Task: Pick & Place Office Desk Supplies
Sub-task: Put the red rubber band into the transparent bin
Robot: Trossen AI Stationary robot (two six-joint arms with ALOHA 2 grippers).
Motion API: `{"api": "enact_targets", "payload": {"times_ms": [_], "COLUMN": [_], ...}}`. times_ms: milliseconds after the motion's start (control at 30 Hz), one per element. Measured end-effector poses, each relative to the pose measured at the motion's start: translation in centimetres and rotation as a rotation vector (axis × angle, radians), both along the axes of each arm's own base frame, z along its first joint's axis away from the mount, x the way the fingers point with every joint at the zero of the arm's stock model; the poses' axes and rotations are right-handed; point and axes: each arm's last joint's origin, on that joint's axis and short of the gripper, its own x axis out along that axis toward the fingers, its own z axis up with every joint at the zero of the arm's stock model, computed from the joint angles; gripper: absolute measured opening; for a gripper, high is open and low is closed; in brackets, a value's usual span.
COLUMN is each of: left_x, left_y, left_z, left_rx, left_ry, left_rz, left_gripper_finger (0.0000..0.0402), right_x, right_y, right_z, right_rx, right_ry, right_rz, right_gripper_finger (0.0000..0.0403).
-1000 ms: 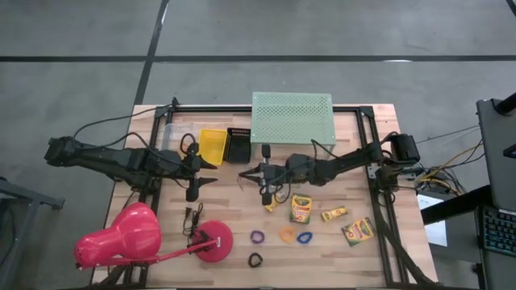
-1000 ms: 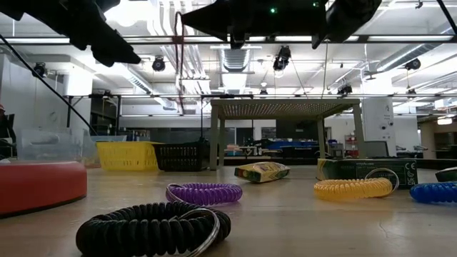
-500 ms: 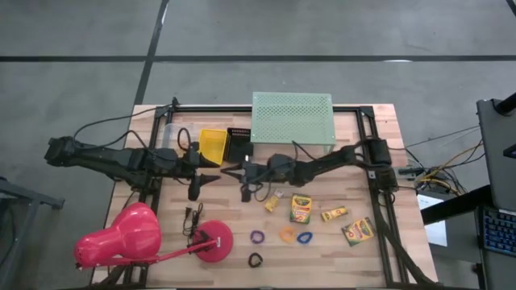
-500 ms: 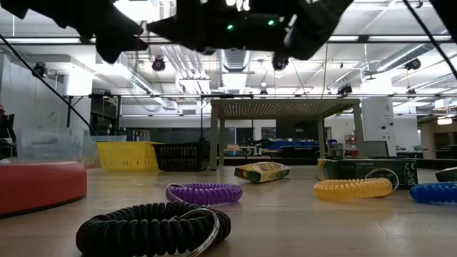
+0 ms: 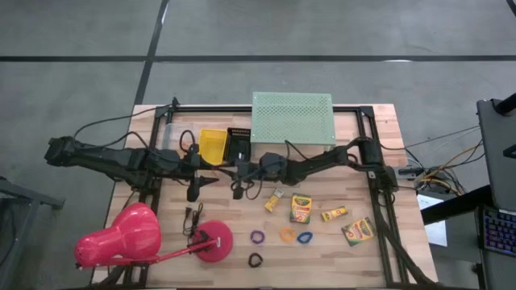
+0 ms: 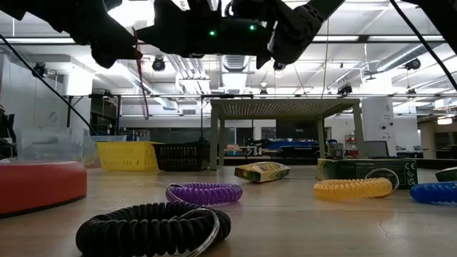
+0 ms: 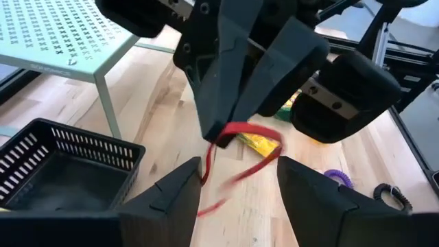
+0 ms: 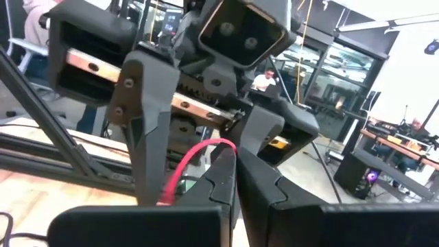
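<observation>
**Right claw pinches a red band in front of the left claw, above the table**

Both arms meet over the middle of the wooden slat table [image 5: 403, 173], just in front of the bins. The right claw [image 7: 218, 137] has its fingers pressed together on a thin red rubber band [image 7: 248, 129], which loops out and dangles loose below the tips. In the low view the band [image 6: 146, 89] hangs as a red strand in the air, well clear of the wood.

The left claw [image 5: 206, 171] faces it, fingers spread apart, the band's loop between them. From the right wrist its two dark fingers [image 8: 147, 116] stand either side of the band's loop [image 8: 195, 156]; I cannot tell if they touch it.

Around them:
- Black wire-mesh basket [image 7: 65, 165] just beside and below the claws; yellow plastic bin [image 5: 212, 146] next to it.
- Mint-green perforated metal shelf [image 5: 292, 118] on legs behind.
- Yellow-and-green crayon boxes: one small one [image 5: 274, 200] near the claws, a larger [image 5: 301, 208], another small [image 5: 334, 213], and one further right [image 5: 357, 230].
- Coiled ring loops along the near edge: purple [image 6: 204, 193], orange [image 6: 353, 188], blue [image 6: 433, 191], black [image 6: 152, 228].
- Big pink desk lamp [image 5: 121, 238] lying at the left near corner, round base [image 5: 213, 240] towards the loops.

Beyond the table, a person shows in the room, blurred.
</observation>
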Motion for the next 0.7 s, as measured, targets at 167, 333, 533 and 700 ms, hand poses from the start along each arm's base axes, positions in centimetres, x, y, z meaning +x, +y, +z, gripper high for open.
{"api": "enact_targets", "payload": {"times_ms": [167,333,533,700], "left_x": [0.0,0.0,0.0,0.0], "left_y": [0.0,0.0,0.0,0.0], "left_z": [0.0,0.0,0.0,0.0], "left_rx": [0.0,0.002,0.004,0.006], "left_ry": [0.0,-0.001,-0.002,-0.003], "left_rz": [0.0,0.002,0.007,0.011], "left_gripper_finger": [0.0196,0.0196,0.0196,0.0194], "right_x": [-0.1,-0.1,0.0,0.0], "right_y": [0.2,0.7,1.0,1.0], "right_z": [0.2,0.1,0.5,0.5], "right_rx": [0.01,0.009,0.006,0.006], "right_ry": [-0.003,-0.003,-0.013,-0.013], "right_rz": [0.008,0.027,0.035,0.035], "right_gripper_finger": [0.0008,0.0008,0.0008,0.0008]}}
